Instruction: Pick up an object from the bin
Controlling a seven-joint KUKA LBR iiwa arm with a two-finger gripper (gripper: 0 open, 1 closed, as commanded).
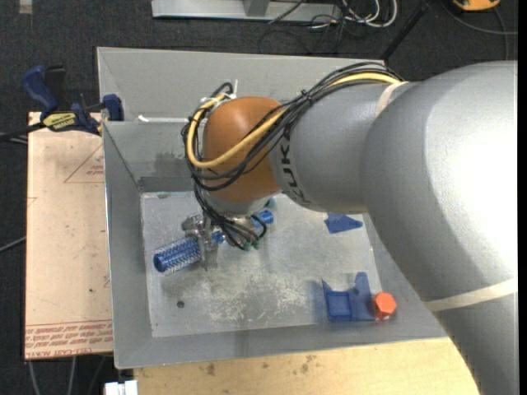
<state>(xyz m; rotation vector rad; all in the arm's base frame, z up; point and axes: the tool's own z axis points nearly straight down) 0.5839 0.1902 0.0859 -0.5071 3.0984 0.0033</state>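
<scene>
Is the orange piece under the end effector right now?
No, the orange piece lies beside a blue block at the lower right, while the end effector is at the blue roller on the left.

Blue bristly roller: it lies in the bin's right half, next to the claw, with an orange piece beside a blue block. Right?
No. The camera view shows the blue bristly roller in the left half of the bin, next to the claw; the orange piece is beside the blue block.
</scene>
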